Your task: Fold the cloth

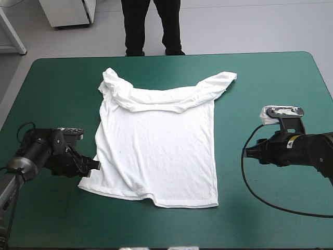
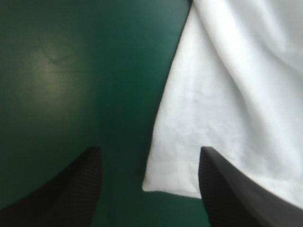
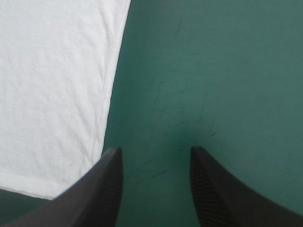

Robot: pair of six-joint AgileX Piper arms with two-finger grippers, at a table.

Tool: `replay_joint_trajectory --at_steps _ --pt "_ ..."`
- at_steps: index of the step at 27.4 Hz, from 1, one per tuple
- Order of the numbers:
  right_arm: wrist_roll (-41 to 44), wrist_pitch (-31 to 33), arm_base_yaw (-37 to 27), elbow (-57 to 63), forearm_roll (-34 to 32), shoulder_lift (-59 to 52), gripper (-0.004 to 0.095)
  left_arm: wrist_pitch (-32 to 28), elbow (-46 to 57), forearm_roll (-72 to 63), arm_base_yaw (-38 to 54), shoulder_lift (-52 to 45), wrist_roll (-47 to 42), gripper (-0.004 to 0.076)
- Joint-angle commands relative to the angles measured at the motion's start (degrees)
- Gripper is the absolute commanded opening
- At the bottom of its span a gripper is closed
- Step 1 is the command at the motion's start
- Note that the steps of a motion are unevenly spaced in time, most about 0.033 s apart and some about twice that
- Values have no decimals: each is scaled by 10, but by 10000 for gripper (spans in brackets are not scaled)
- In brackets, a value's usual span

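Observation:
The white T-shirt (image 1: 158, 146) lies spread flat in the middle of the table, its collar end folded over at the far side. My left gripper (image 1: 95, 164) is low at the shirt's near-left corner and open. In the left wrist view that corner of the T-shirt (image 2: 175, 179) lies between the black fingers of the left gripper (image 2: 149, 151). My right gripper (image 1: 245, 152) sits open to the right of the shirt, a gap away from its side edge. Only teal-green cover lies between the fingers of the right gripper (image 3: 155, 150), and the T-shirt's hem corner (image 3: 52, 104) is beside one finger.
Teal-green cover (image 1: 270, 83) shows on both sides of the shirt and along the table's near edge (image 1: 166, 229). Nothing else stands on the table.

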Motion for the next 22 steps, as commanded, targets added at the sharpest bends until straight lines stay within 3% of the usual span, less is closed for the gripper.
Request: replay_joint_trajectory --at_steps 1,11,13,17,22 --pt "2 -23 -2 -13 2 -9 421 -42 25 -10 1 -9 -2 419" --pt "9 -22 -2 -13 2 -9 421 -102 124 -15 1 1 11 405" --pt "7 -18 -2 -13 4 -9 421 -105 138 -19 1 13 11 326" --pt "-15 -16 -2 -13 41 3 422 -119 144 -31 1 24 16 1" --pt "-30 -14 6 -13 75 48 416 -123 144 -34 1 24 17 -10"
